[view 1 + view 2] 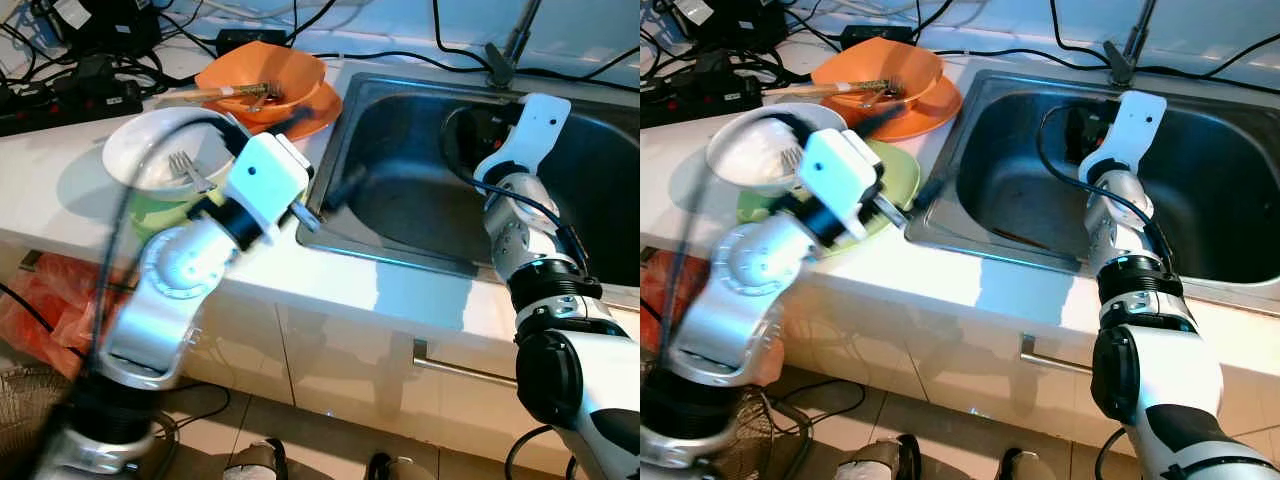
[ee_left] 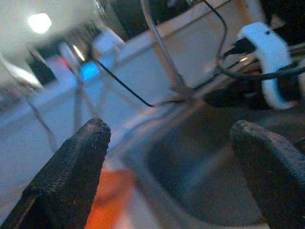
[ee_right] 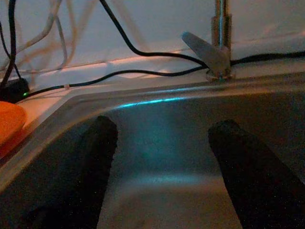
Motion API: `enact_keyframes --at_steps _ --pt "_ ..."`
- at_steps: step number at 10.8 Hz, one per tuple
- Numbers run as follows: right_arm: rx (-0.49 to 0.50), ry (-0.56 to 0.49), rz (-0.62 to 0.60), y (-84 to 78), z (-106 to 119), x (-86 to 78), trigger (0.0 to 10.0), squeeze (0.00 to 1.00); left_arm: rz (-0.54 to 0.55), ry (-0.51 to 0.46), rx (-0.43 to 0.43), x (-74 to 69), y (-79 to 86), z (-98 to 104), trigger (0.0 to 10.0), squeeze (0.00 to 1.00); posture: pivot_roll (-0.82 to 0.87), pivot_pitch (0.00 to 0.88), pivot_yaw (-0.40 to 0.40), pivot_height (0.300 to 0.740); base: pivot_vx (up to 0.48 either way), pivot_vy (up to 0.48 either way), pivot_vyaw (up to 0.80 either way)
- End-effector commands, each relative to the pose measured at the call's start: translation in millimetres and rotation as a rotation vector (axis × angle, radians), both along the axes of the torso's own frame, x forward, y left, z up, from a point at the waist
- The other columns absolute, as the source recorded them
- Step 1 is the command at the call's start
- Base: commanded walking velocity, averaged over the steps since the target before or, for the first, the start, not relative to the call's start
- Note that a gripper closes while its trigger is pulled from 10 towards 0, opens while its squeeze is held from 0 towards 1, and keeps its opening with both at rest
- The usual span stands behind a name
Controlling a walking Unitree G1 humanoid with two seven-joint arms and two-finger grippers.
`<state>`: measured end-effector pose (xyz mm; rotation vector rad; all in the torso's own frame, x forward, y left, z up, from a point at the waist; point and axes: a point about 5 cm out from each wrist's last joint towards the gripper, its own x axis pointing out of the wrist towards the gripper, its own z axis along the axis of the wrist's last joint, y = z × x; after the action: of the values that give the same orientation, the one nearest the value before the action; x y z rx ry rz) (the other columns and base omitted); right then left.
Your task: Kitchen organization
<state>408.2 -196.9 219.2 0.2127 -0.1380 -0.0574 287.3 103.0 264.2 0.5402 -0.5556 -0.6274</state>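
A white bowl [image 1: 150,150] with a fork [image 1: 190,170] in it rests on a green plate [image 1: 895,175] on the white counter. Behind them an orange bowl [image 1: 262,72] holding utensils sits on an orange plate [image 1: 318,108]. My left gripper [image 1: 320,155] is open and empty, blurred, over the counter edge between the dishes and the steel sink [image 1: 400,215]. In the left wrist view its fingertips [image 2: 78,157] point across the sink. My right gripper [image 3: 162,157] is open and empty over the sink, facing the faucet [image 3: 220,47].
A black power strip [image 1: 60,100] and several cables lie along the back of the counter. A red bag [image 1: 50,300] and a fan [image 1: 740,440] are on the floor at the left. A cabinet handle [image 1: 460,365] runs below the sink.
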Motion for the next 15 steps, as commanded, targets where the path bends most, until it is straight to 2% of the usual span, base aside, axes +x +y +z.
enact_keyframes --at_steps 1,2,3,5,7,9,11,12,13,14,15 --pt "0.028 0.001 0.016 0.0 1.8 0.3 10.0 1.00 0.009 -0.111 0.039 -6.6 -1.1 8.1 10.0 1.00 0.16 0.122 0.010 0.740 0.000 0.000 0.00" --pt "0.029 -0.004 0.032 0.3 2.1 -0.1 10.0 0.91 0.053 -0.147 0.047 -7.6 6.8 7.1 10.0 1.00 0.16 0.121 0.011 0.740 0.000 0.000 0.00" --pt "0.024 -0.023 0.069 2.0 4.6 -1.4 10.0 0.00 0.124 -0.207 0.066 -9.6 20.7 4.8 10.0 1.00 0.16 0.123 0.008 0.740 0.000 0.000 0.00" --pt "0.002 -0.045 0.136 2.4 5.9 -5.4 10.0 0.00 0.209 -0.285 0.150 -18.0 46.2 -7.3 10.0 1.00 0.16 0.130 0.000 0.740 0.000 0.000 0.00" --pt "-0.012 -0.050 0.152 -2.4 5.9 -9.3 10.0 0.00 0.289 -0.319 0.200 -22.3 66.7 -15.4 10.0 1.00 0.16 0.131 -0.002 0.740 0.000 0.000 0.00" --pt "-0.012 -0.050 0.169 -1.8 5.0 -12.7 10.0 0.00 0.349 -0.286 0.244 -20.4 84.5 -34.5 10.0 1.00 0.16 0.131 -0.002 0.740 0.000 0.000 0.00" --pt "-0.016 -0.060 0.221 4.6 7.4 -15.4 10.0 0.00 0.357 -0.257 0.273 -16.2 89.6 -44.8 10.0 1.00 0.16 0.130 0.002 0.740 0.000 0.000 0.00" --pt "-0.065 -0.081 0.447 26.0 10.8 -29.1 10.0 0.00 0.372 -0.233 0.314 -6.9 95.4 -55.3 10.0 0.76 0.15 0.129 0.005 0.740 0.000 0.000 0.00" --pt "-0.069 -0.067 0.559 34.2 9.3 -37.4 10.0 0.00 0.372 -0.228 0.324 -4.1 97.0 -57.9 10.0 0.00 0.14 0.130 0.007 0.740 0.000 0.000 0.00" --pt "-0.083 -0.027 0.731 41.8 4.3 -53.3 10.0 0.00 0.366 -0.229 0.342 1.2 98.0 -58.0 10.0 0.00 0.14 0.133 0.009 0.740 0.000 0.000 0.00" --pt "-0.062 -0.009 0.815 42.5 4.4 -61.9 10.0 0.00 0.361 -0.226 0.348 5.2 98.4 -57.6 10.0 0.00 0.13 0.134 0.013 0.740 0.000 0.000 0.00"
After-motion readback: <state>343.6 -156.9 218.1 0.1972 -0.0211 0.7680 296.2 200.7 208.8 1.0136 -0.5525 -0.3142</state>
